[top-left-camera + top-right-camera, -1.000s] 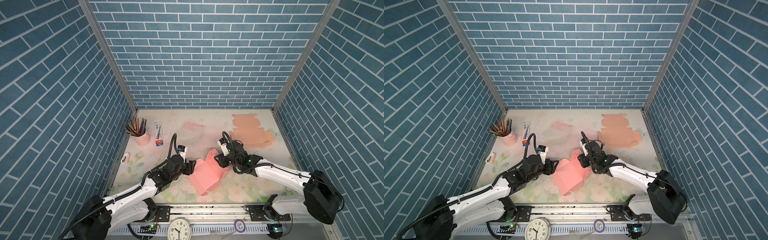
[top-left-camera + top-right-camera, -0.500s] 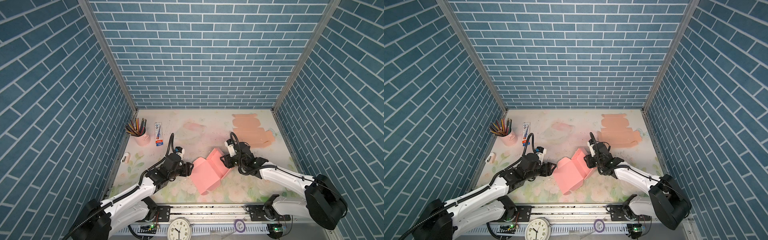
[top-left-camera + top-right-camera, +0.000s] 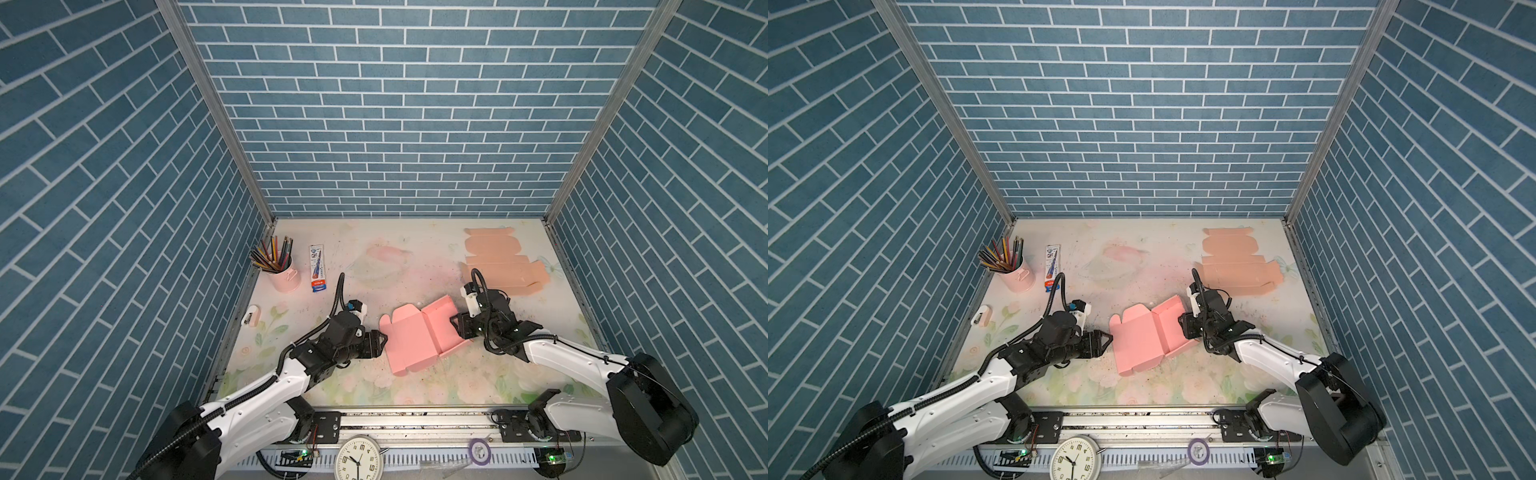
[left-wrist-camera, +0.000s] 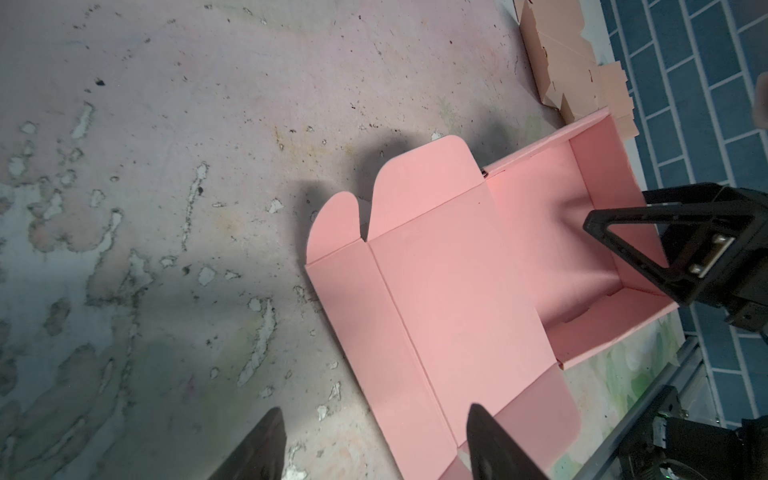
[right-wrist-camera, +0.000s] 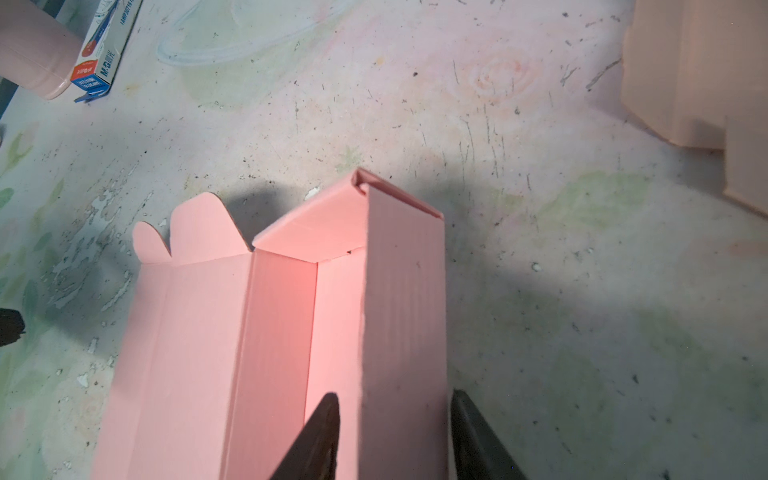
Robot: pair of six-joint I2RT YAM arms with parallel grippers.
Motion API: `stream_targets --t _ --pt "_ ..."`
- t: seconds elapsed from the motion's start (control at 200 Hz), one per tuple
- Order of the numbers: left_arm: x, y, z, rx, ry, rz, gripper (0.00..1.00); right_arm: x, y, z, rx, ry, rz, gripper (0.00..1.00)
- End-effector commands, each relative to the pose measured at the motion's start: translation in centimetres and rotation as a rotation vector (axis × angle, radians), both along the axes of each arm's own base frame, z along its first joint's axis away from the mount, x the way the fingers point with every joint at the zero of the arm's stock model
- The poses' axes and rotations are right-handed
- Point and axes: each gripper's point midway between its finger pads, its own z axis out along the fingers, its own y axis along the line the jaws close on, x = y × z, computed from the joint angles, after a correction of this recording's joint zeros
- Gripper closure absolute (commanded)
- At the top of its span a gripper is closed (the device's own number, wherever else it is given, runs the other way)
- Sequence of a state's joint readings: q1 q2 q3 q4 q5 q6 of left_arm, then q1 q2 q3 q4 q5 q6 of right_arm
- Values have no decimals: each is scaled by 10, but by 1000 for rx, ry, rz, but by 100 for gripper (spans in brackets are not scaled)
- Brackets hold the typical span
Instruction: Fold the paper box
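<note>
Both top views: peach blanks (image 3: 494,266) behind pink box (image 3: 415,340), pencil cup (image 3: 284,276) L.

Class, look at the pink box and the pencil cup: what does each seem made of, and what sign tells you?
The pink box: thin card, matte; crisp creases, faint ribbing in the right wrist view. The pencil cup: smooth pale pink with a slight sheen; painted metal or plastic, cannot tell which.

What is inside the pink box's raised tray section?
The pink box tray holds only one finger of the right tool, straddling its wall; floor under that tool is hidden.
</note>
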State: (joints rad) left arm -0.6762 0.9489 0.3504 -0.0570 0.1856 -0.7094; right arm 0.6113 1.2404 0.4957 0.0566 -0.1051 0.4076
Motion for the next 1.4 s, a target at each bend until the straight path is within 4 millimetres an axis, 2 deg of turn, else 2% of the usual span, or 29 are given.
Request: stream_targets --t 0.0,0.52,0.765,1.04,1.17,1.395 --pt "0 -5 -2 -61 20 15 29 2 1 4 40 -9 -14 55" --pt "-9 -15 -26 -184 106 42 27 0 -6 -10 49 13 -30 55" --pt "-9 -31 -21 -282 125 14 27 0 -5 -14 51 21 -26 56" --pt "-7 -39 -16 -328 127 17 28 -1 -4 -17 61 24 -23 56" --pt "-5 -42 -10 -348 116 24 33 -2 -4 -17 64 23 -20 55" --pt "-1 -47 -6 -377 116 45 46 -2 -3 -16 73 21 -17 56"
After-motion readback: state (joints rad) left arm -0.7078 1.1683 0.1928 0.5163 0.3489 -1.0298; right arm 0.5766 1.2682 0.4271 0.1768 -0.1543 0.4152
